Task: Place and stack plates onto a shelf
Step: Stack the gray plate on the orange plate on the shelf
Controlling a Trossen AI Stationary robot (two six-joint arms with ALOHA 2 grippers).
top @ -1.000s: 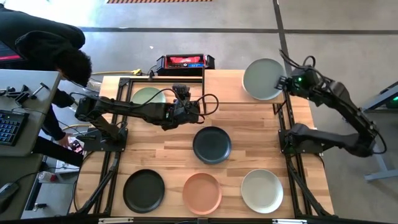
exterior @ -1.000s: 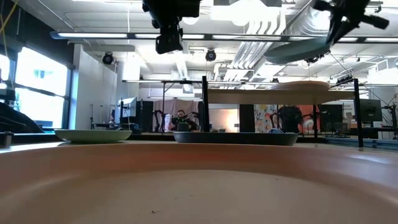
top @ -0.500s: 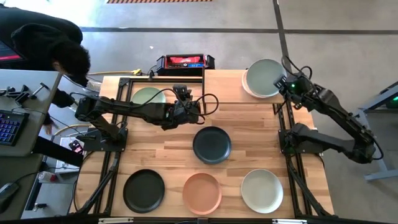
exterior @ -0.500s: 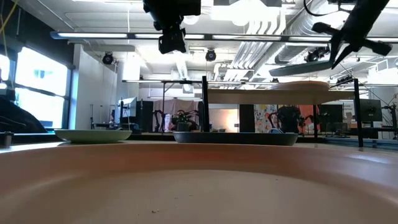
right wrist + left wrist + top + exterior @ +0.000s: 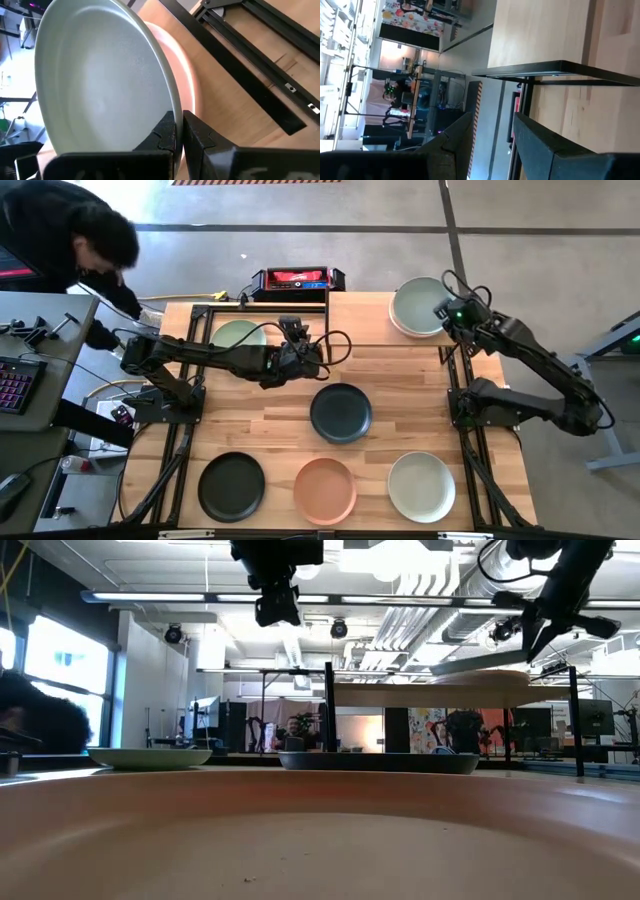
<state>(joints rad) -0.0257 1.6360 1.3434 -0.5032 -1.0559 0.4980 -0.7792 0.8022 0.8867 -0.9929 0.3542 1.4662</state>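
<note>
My right gripper (image 5: 441, 311) pinches the grey-green plate (image 5: 418, 306) right above the pink plate (image 5: 187, 90) on the shelf (image 5: 365, 318).

A robotics lab in an open industrial hall.

I work at a wooden table (image 5: 400, 370) bolted into a black metal frame (image 5: 470, 450), standing on a bare concrete floor (image 5: 300, 240) marked with seams. A person (image 5: 70, 230) in dark clothes leans beside a side desk with a keyboard (image 5: 15, 385) and loose cables. Looking level across the table, I see exposed ceiling ducts (image 5: 430, 595) and strip lights (image 5: 170, 597) overhead, tall windows (image 5: 60, 680) to one side, and further rigs and racks standing deep in the room. A red-and-black box (image 5: 298, 280) sits at the table's far edge.
</note>
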